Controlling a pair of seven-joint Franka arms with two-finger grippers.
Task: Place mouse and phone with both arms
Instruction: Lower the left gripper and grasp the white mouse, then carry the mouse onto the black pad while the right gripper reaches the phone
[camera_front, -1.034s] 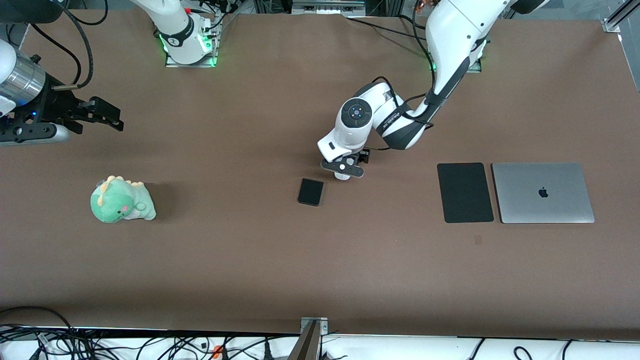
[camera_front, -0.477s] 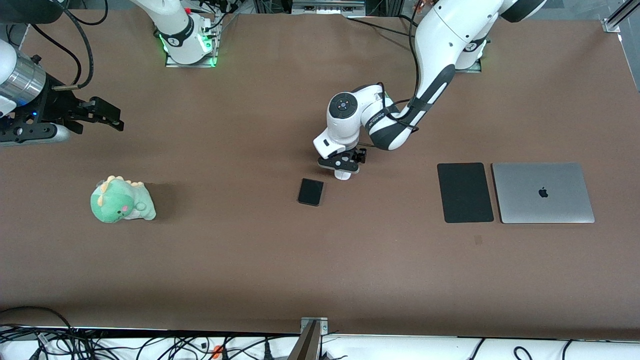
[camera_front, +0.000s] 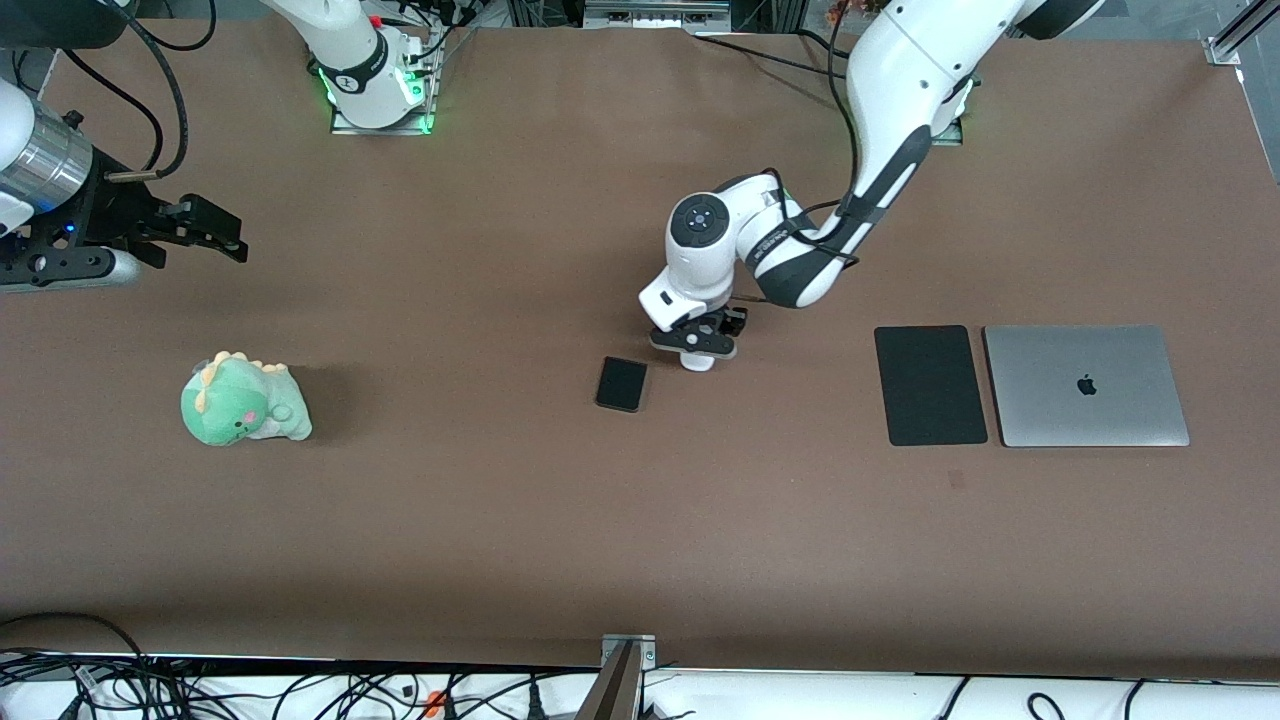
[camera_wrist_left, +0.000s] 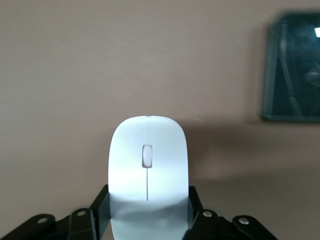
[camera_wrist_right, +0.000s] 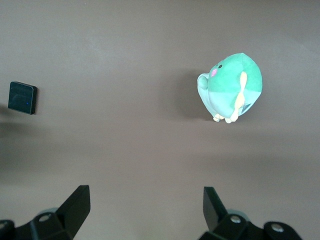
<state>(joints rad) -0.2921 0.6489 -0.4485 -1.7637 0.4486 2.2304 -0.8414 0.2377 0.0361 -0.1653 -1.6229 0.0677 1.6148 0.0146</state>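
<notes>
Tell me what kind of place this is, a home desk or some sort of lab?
Most likely a robotics lab. Two white arms are bolted along one edge of a brown-covered table, cables pile up along another edge, and the left gripper has closed on a mouse while the right gripper waits open.

Front view: mouse (camera_front: 698, 361) mostly hidden under left gripper (camera_front: 697, 345), only a white tip shows. Left wrist view: mouse rear cut by frame edge, phone (camera_wrist_left: 295, 67) cropped at edge. Right gripper (camera_front: 200, 228) partly out of frame.
</notes>
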